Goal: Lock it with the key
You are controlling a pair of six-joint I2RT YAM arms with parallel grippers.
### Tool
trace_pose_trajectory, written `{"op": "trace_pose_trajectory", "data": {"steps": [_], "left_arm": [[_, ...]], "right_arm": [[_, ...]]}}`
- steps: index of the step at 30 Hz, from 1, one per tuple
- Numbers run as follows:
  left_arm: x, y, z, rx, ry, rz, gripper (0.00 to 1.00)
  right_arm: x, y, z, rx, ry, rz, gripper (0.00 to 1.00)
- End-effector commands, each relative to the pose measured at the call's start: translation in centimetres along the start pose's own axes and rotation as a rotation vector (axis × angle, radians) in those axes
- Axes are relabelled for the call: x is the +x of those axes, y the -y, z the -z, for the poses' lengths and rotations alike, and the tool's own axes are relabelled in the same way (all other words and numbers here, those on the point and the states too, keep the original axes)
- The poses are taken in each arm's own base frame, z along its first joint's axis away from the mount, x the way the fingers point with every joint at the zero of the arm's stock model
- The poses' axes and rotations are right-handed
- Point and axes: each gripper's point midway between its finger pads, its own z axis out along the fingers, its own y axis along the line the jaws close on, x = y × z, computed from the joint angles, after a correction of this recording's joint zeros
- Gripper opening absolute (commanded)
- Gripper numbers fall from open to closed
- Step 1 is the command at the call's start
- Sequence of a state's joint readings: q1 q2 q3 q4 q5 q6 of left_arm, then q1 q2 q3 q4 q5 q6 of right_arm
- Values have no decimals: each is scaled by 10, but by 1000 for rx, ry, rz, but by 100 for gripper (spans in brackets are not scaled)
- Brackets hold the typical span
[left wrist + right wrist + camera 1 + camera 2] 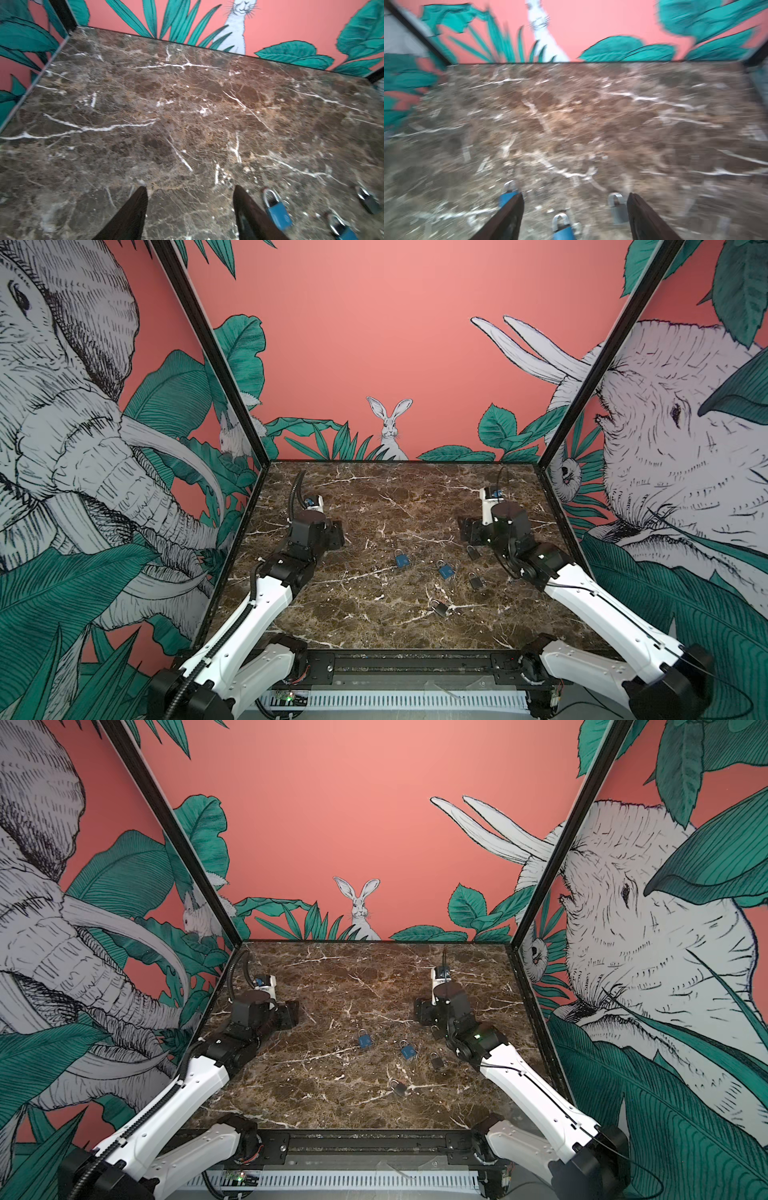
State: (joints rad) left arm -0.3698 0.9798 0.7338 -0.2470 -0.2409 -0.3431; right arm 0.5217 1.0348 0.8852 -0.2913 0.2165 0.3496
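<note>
Several padlocks lie on the marble table (374,497). In both top views two are blue (402,559) (445,570) (365,1040) and three are dark grey (473,551) (476,580) (439,608). I cannot make out a key. My left gripper (336,533) (189,188) hangs open over bare marble, with a blue padlock (277,212) just outside one finger. My right gripper (465,531) (575,195) is open and empty. In the blurred right wrist view a blue padlock (562,228) lies on the table between its fingers and a grey padlock (617,207) beside one finger.
Printed walls (374,364) enclose the table at the back and on both sides. A black rail (411,664) runs along the front edge between the arm bases. Bare marble stretches from the grippers to the back wall.
</note>
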Motion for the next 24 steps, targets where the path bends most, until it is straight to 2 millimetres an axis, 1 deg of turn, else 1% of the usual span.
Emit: {"op": "trace_pose_trajectory", "data": {"steps": [1,4,7,10,14,16,17,19,21,24], "left_arm": [[-26,-28,-3,-158,87,-90,94],[-37,-45,-7,-265,102,-154,96],[-45,-54,-12,-329,151,-223,96],[-48,-69,-16,-397,221,-244,98],[-36,-94,-27,-480,252,-244,99],[-27,-101,-36,-479,254,-244,99],[-24,-103,-39,-480,260,-243,99],[-17,-107,-46,-478,267,-241,99],[-12,-108,-51,-462,274,-254,99],[-7,-109,-60,-421,294,-244,98]], "right_arm": [[-1,38,6,162,36,101,88],[-6,63,13,261,97,123,98],[-6,84,15,320,137,105,99],[3,109,10,380,141,63,99],[26,142,-6,480,129,45,99],[40,158,-12,535,128,29,99],[43,164,-15,548,143,19,99],[54,175,-20,567,161,4,99],[61,181,-23,577,193,-6,99],[64,189,-29,592,264,6,99]]}}
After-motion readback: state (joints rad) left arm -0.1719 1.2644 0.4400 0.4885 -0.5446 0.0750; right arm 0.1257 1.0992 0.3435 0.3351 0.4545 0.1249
